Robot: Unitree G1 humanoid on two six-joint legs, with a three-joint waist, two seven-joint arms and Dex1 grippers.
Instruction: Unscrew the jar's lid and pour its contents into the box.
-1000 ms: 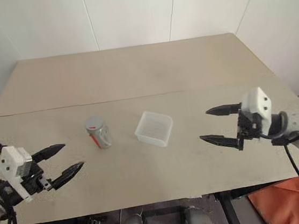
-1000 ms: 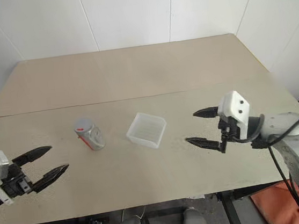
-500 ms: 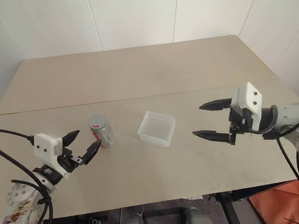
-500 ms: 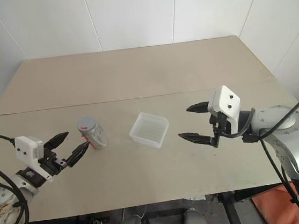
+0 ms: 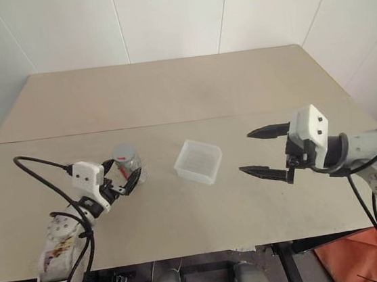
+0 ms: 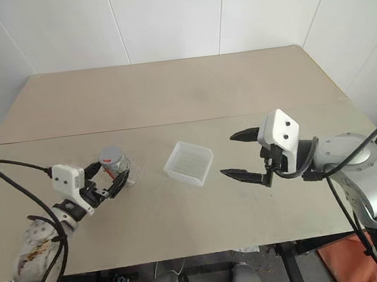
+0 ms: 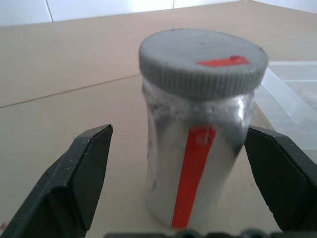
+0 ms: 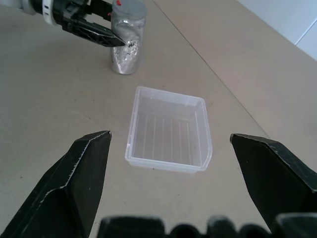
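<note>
Jar [image 5: 128, 164] stands upright on table [image 5: 170, 95], left of centre, grey lid [image 7: 203, 62] screwed on, red strip down its side; L gripper [image 5: 120, 179] spread wide w/ a finger on each side of jar, not clamped, gaps visible in wrist view; box [image 5: 198, 161] just right of jar, apart; R gripper [image 5: 263, 151] spread wide, holding nothing, hovering right of box, pointing at it.
</note>
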